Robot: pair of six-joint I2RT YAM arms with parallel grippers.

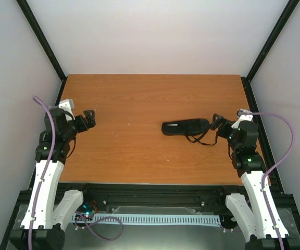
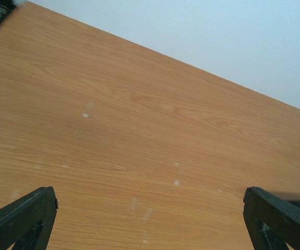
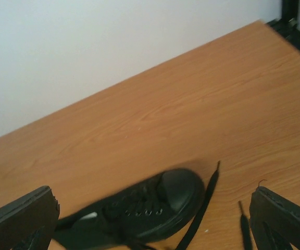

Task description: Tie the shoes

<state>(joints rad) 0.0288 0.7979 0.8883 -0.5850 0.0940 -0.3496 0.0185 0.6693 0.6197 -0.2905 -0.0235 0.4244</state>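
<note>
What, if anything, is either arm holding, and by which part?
Nothing. Both pairs of jaws stand open and empty; the shoe lies unheld on the table.

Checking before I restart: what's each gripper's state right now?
Left gripper: open, holding nothing.
Right gripper: open, holding nothing, near the shoe.

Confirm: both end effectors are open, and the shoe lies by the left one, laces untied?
No. The shoe lies by the right end effector, not the left end effector; the top view shows it. Both are open, laces untied.
</note>
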